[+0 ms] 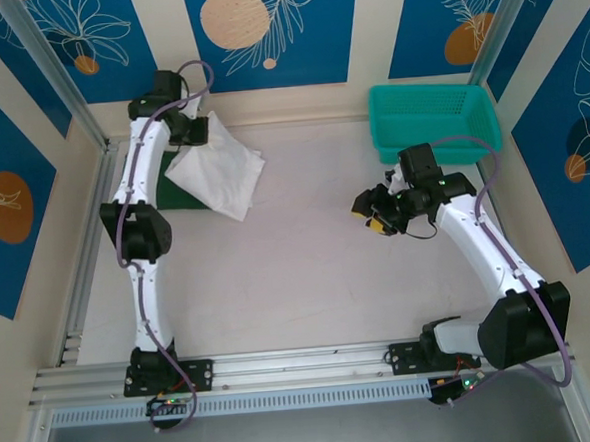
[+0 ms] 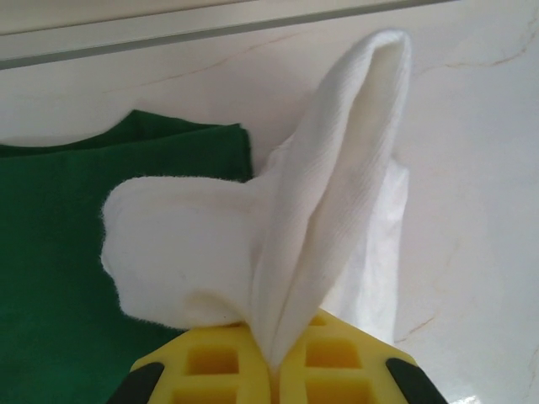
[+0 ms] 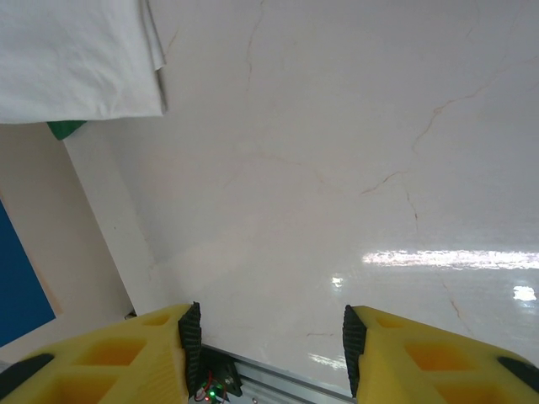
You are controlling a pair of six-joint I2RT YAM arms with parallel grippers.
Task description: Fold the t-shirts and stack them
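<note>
White table (image 1: 308, 270), left claw (image 2: 274, 362) pinching white shirt (image 2: 210, 252) above green shirt (image 2: 50, 252), right claw (image 3: 269, 345) half open

walls (image 1: 263, 28): blue panels, orange-and-white leaf prints | table (image 1: 298, 271): pale marbled, glossy | frame (image 1: 294, 366): aluminium rails

Bright, even light; glare streaks the table (image 3: 446, 259) in the right wrist view, where the near yellow fingers (image 3: 109, 362) look slightly soft.
</note>
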